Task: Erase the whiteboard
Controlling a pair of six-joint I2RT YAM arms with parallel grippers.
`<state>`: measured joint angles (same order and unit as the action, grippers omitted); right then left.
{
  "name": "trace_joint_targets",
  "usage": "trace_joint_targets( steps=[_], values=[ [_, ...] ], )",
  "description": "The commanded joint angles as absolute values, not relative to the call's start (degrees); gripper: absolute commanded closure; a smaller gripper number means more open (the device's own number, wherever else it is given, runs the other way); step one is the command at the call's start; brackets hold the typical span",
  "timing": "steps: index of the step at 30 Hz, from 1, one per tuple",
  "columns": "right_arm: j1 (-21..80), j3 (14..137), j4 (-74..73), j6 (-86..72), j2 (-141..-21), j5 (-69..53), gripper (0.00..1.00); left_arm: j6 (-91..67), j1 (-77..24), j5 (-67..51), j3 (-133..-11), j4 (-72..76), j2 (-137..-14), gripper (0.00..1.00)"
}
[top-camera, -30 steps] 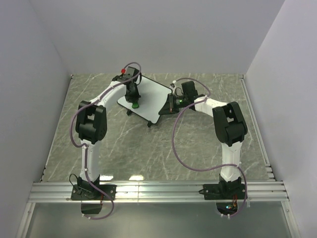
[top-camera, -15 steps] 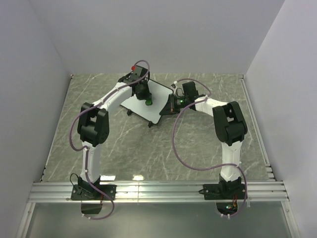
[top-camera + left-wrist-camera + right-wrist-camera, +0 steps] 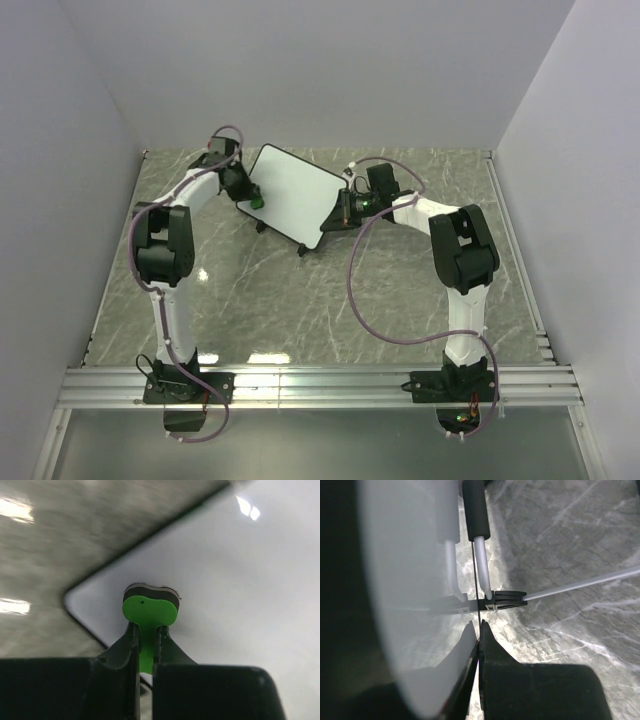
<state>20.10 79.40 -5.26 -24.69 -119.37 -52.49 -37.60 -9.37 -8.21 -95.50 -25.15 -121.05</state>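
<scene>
Two grips here. The whiteboard (image 3: 295, 190) sits upper centre of the top view and seems tilted over the table (image 3: 400, 300). The right gripper (image 3: 479, 630) has its jaws pinched on the board's thin right edge. The left gripper (image 3: 146, 632) is clamped on the green eraser (image 3: 149, 611), pad against the board near its left corner. The board looks light, stiff and slick, so hold it by the frame edge; it may pivot under wiping. Only the left wrist shows pad contact, only the right wrist the edge pinch.

Both arms extended; left hand (image 3: 251, 197), right hand (image 3: 342, 211) clenched.
</scene>
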Motion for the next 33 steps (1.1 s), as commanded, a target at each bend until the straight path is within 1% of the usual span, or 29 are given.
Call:
trace_joint_targets(
  steps=[1,6,10,14,16,17,19,24,31,33],
  values=[
    [23.82,77.34,-19.6,-25.4,-122.34,-55.55,1.0,-34.63,-8.44,-4.66,-91.93,-25.57,-127.62,1.0],
    [23.82,77.7,-19.69,-25.4,-122.61,-55.63,1.0,-34.8,-8.53,-5.98,-89.39,-23.56,-123.68,1.0],
    [23.82,77.43,-19.69,-25.14,-122.7,-55.11,1.0,-34.72,-8.53,-5.72,-91.31,-24.6,-119.36,1.0],
    [23.73,76.65,-20.56,-24.26,-122.26,-53.71,1.0,-33.58,-8.44,-0.55,-97.9,-29.17,-115.67,1.0],
    [23.82,75.85,-20.65,-23.91,-121.73,-53.18,1.0,-33.49,-8.26,-0.18,-99.92,-31.28,-113.47,1.0],
    [23.82,75.07,-20.57,-23.91,-121.55,-52.65,1.0,-33.31,-8.17,-0.18,-100.02,-31.64,-112.68,1.0],
    [23.73,74.18,-20.13,-24.34,-120.85,-52.3,1.0,-33.14,-8.09,4.3,-99.41,-31.64,-109.52,1.0],
    [23.56,72.34,-20.04,-24.96,-119.01,-50.55,1.0,-31.82,-7.3,11.15,-93.0,-32.34,-104.25,1.0],
    [21.89,69.17,-20.57,-25.49,-115.58,-46.32,1.0,-32.69,-4.22,13.71,-78.25,-32.17,-96.86,1.0],
    [21.27,67.86,-20.21,-25.75,-114.44,-45.53,1.0,-32.96,-3.61,14.06,-76.12,-32.69,-95.28,0.97]
  ],
)
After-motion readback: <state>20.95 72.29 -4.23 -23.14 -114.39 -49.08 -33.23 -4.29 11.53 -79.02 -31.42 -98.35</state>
